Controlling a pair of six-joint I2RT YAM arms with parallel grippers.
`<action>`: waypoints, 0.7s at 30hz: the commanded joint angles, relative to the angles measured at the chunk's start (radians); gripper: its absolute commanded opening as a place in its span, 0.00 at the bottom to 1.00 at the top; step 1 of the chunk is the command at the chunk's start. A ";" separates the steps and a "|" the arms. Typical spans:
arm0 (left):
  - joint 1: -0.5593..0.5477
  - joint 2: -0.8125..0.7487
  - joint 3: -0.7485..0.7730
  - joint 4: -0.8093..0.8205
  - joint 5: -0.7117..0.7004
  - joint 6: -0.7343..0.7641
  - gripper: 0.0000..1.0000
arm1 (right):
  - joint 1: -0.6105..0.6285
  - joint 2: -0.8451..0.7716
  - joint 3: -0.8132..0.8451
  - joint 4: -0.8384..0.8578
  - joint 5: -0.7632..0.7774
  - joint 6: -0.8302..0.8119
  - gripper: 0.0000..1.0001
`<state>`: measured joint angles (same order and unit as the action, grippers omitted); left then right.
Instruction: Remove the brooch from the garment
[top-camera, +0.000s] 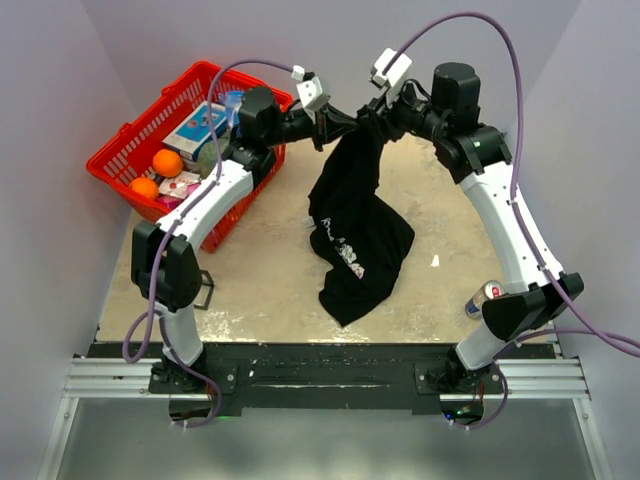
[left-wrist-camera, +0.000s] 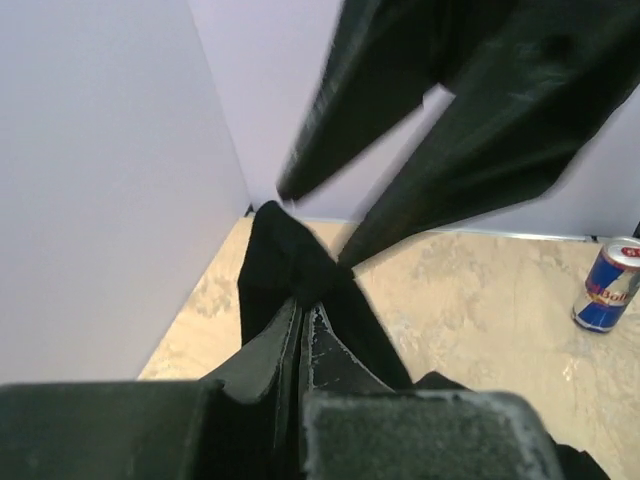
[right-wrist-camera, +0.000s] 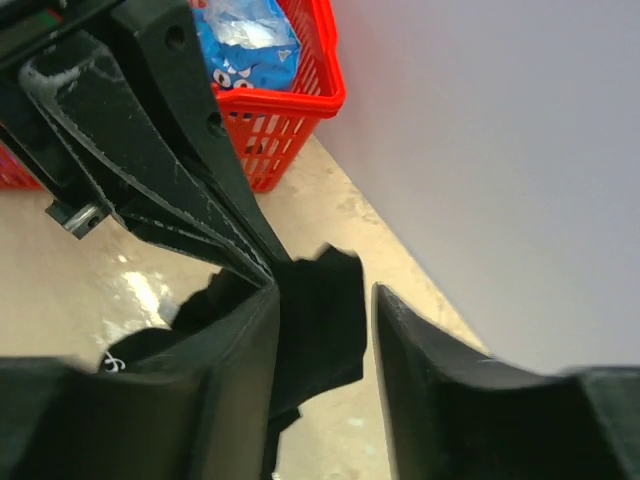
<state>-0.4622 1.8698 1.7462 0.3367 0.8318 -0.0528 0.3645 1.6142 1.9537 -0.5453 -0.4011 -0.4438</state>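
Note:
The garment (top-camera: 355, 230), a black T-shirt, hangs bunched from the back of the table, its lower part lying on the tabletop with a bit of pink and white print showing. My left gripper (top-camera: 333, 124) is shut on a fold of its top edge; in the left wrist view the jaws (left-wrist-camera: 303, 306) are pressed together on black cloth (left-wrist-camera: 290, 255). My right gripper (right-wrist-camera: 325, 290) stands open right beside it. Cloth (right-wrist-camera: 320, 320) hangs between its fingers, against the left one and clear of the right. The brooch is hidden.
A red basket (top-camera: 128, 135) with oranges, boxes and a blue packet stands at the back left. A blue and silver drinks can (top-camera: 487, 297) stands near the right arm's base. Pale walls close in the table at the back and sides.

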 joint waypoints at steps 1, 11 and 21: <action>0.083 -0.147 0.016 -0.203 -0.011 0.140 0.00 | -0.027 -0.053 0.007 0.032 0.041 0.071 0.59; 0.218 -0.357 0.199 -0.587 -0.151 0.548 0.00 | -0.162 -0.079 -0.456 0.056 -0.084 -0.159 0.77; 0.218 -0.419 0.098 -0.533 -0.197 0.484 0.00 | -0.039 0.280 -0.369 0.032 -0.251 -0.245 0.99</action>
<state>-0.2451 1.4349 1.8664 -0.2115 0.6964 0.4118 0.2680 1.8389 1.4498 -0.4976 -0.5236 -0.6407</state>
